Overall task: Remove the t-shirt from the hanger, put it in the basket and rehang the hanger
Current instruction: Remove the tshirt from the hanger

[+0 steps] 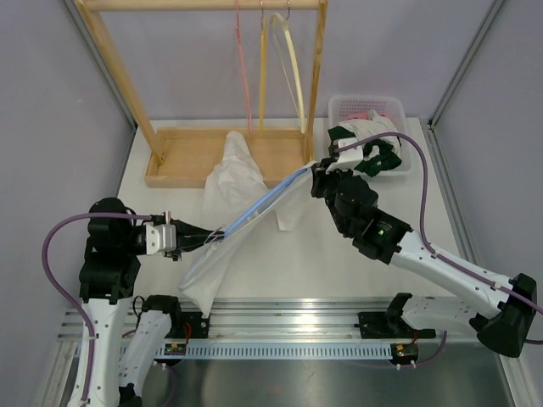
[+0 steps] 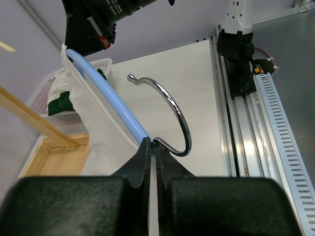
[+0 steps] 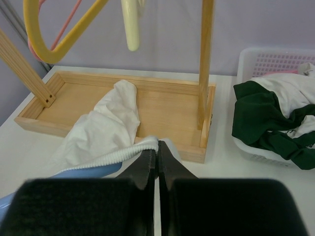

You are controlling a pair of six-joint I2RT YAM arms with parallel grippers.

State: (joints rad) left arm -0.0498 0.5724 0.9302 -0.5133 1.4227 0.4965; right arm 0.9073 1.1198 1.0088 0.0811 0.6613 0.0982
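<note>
A white t-shirt [image 1: 231,180] hangs on a light-blue hanger [image 1: 265,203], stretched in the air between my two grippers. My left gripper [image 1: 214,238] is shut on the hanger's neck, where the blue bar [image 2: 114,100] meets the metal hook [image 2: 173,109]; its tips [image 2: 153,145] pinch that joint. My right gripper [image 1: 316,175] is shut on the shirt's ribbed collar [image 3: 123,156], pinched at the tips [image 3: 158,145]. Part of the shirt [image 3: 101,129] lies draped onto the wooden tray, and the blue hanger [image 3: 81,172] shows below the collar.
A wooden clothes rack [image 1: 318,76] stands at the back on a tray base [image 1: 182,161], with yellow hangers [image 1: 293,59] and a pink hanger [image 1: 246,76] on its rail. A white basket [image 1: 339,106] with green and white clothes sits at the back right. A metal rail [image 1: 288,309] runs along the near edge.
</note>
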